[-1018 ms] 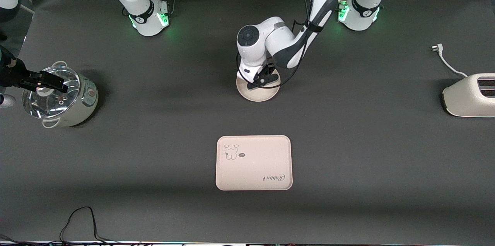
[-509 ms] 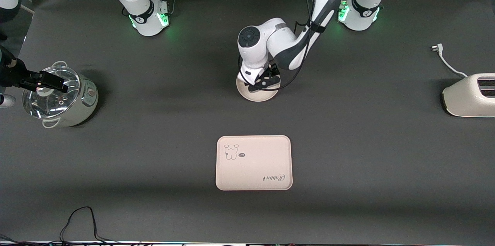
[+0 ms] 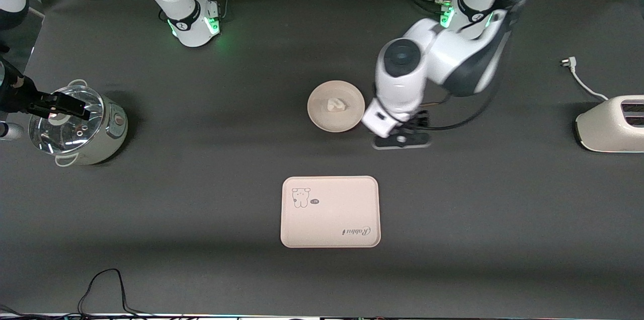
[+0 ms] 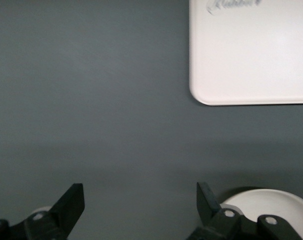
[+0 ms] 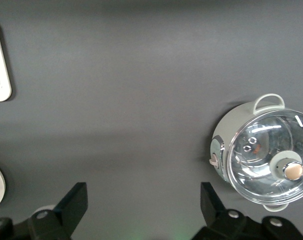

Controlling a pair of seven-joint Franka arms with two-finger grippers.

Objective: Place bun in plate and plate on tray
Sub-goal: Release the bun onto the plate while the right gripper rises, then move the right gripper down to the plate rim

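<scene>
bun point(image 3: 336, 105) in plate point(image 3: 322, 117), tray point(image 3: 330, 212) long side across table

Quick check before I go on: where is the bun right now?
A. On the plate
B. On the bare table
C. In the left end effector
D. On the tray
A: the bun lies on the plate, and the left end effector is open and empty over the table beside it.
</scene>
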